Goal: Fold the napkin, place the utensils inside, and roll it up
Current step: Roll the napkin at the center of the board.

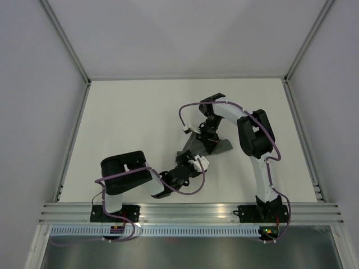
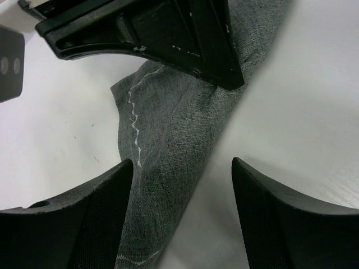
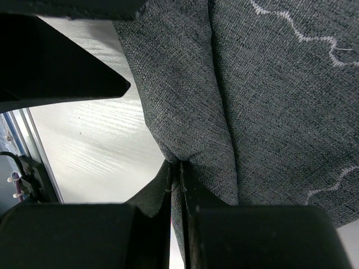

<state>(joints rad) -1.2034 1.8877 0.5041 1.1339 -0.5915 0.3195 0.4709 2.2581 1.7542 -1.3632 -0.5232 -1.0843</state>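
The dark grey napkin (image 1: 222, 147) lies bunched and folded mid-table. It fills the right wrist view (image 3: 269, 95), where its lighter wavy stitching shows. My right gripper (image 1: 206, 138) is shut on a pinched fold of the napkin (image 3: 178, 168) and holds it up. My left gripper (image 1: 188, 162) is open just in front of it. Its jaws (image 2: 182, 188) straddle a narrow folded strip of the napkin (image 2: 168, 140) without touching it. The right gripper's black fingers (image 2: 185, 39) show at the top of the left wrist view. The fork is hidden.
The white table (image 1: 129, 123) is walled by pale panels at the back and sides. An aluminium rail (image 1: 190, 212) runs along the near edge, by the arm bases. The two grippers are very close together over the cloth.
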